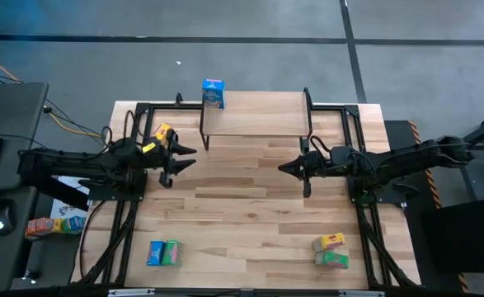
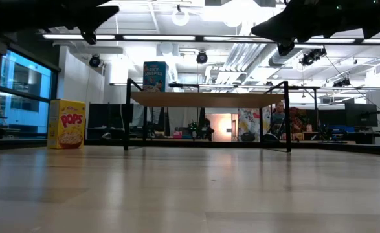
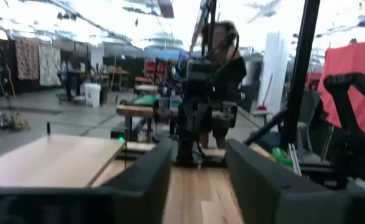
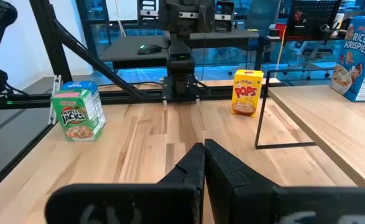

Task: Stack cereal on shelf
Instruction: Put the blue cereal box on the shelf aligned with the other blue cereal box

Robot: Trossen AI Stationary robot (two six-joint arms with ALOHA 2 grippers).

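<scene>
Your left claw (image 1: 185, 159): fingers parted, nothing between them, above table (image 1: 250, 214) | your right claw (image 1: 284, 168): closed, empty, beside shelf (image 1: 258, 113)

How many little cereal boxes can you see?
More than 6: blue box on the shelf; yellow box left of it; blue-and-green pair front left; yellow-and-green pair front right; a row off the table at far left. None seem hidden.

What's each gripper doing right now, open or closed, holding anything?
Left gripper: open, empty, above the table left of the shelf.
Right gripper: closed, holding nothing.
</scene>
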